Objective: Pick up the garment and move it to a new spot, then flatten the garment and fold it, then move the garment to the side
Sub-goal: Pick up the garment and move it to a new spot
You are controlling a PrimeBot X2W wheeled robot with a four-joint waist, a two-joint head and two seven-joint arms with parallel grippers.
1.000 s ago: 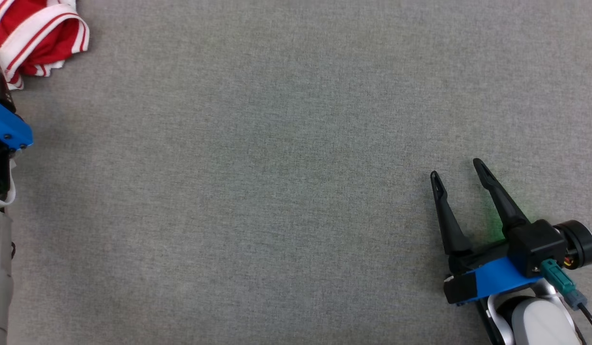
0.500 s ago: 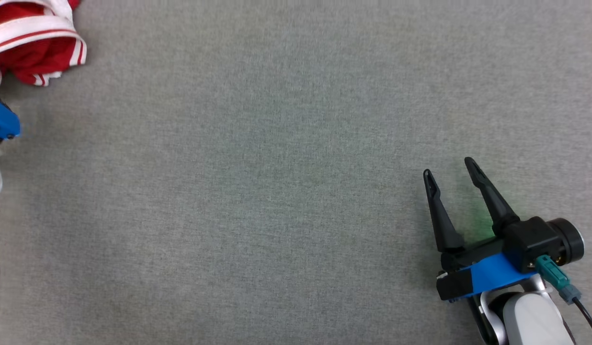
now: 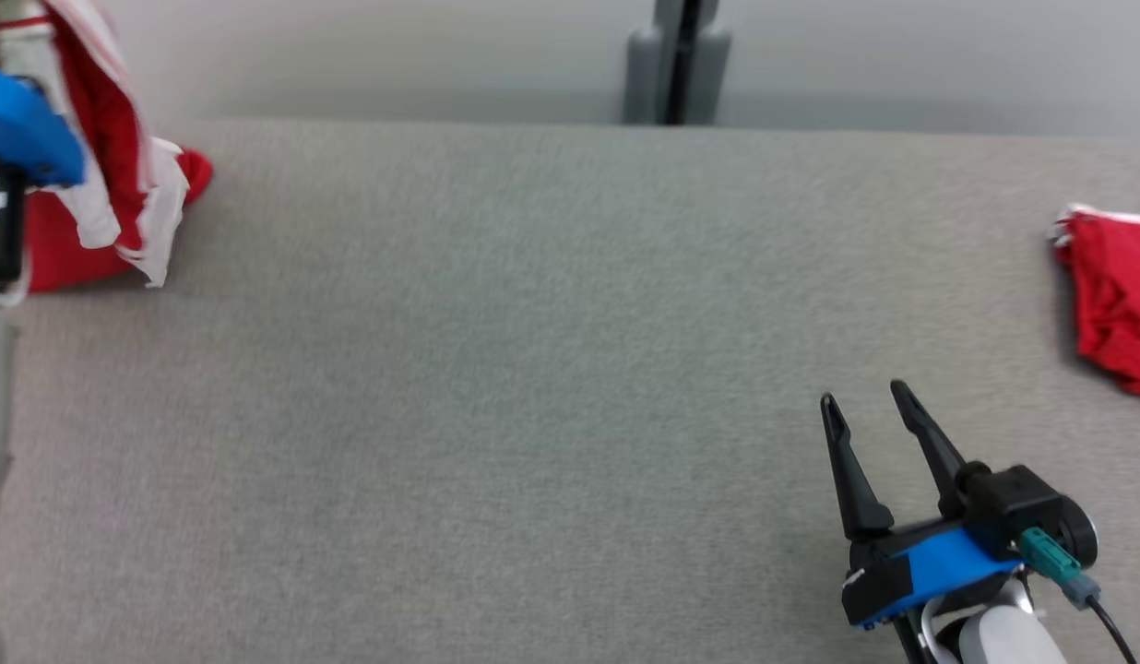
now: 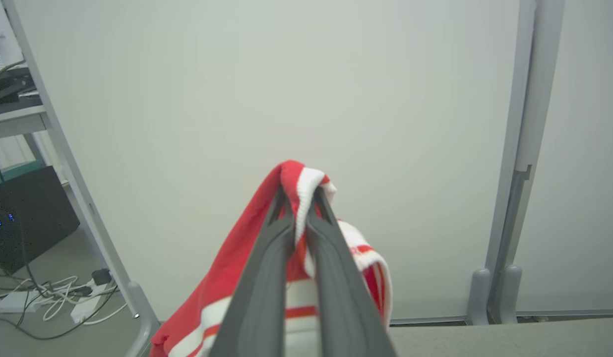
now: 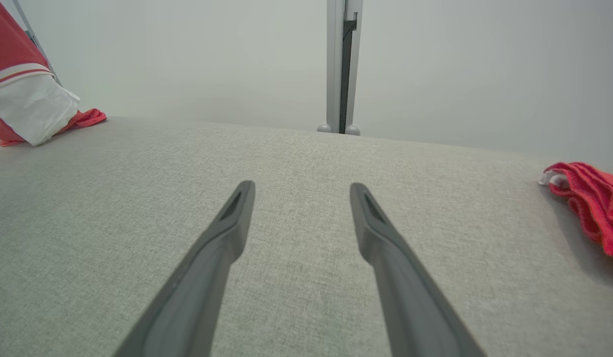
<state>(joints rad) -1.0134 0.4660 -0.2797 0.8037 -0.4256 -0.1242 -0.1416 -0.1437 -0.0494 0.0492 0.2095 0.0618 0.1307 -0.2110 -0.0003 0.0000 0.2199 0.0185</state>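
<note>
**Left tool has the garment up: now make the carry clean**

The left tool (image 4: 300,194) is clamped on a fold of the red-and-white garment (image 4: 222,277). A white ribbed edge is pinched right at its tips, and the rest of the cloth drapes below the fingers on both sides. The head view is blurred over there, so I can't say for sure whether the low end hangs clear of the grey desk (image 3: 533,369) or rests on it. The right tool (image 3: 862,394) hovers just above the desk with its jaws apart and nothing between them. The garment is well off to its left, and another red cloth (image 3: 1114,314) lies off to its right.

I read this as the carry to a new spot. To do it well, the left tool should lift until the tail hangs free, then travel smoothly toward the open desk ahead of the right tool. That pinch looks thin, and a jerk could slip it. It should lower until the cloth pools before letting go, and keep away from the other red cloth.
</note>
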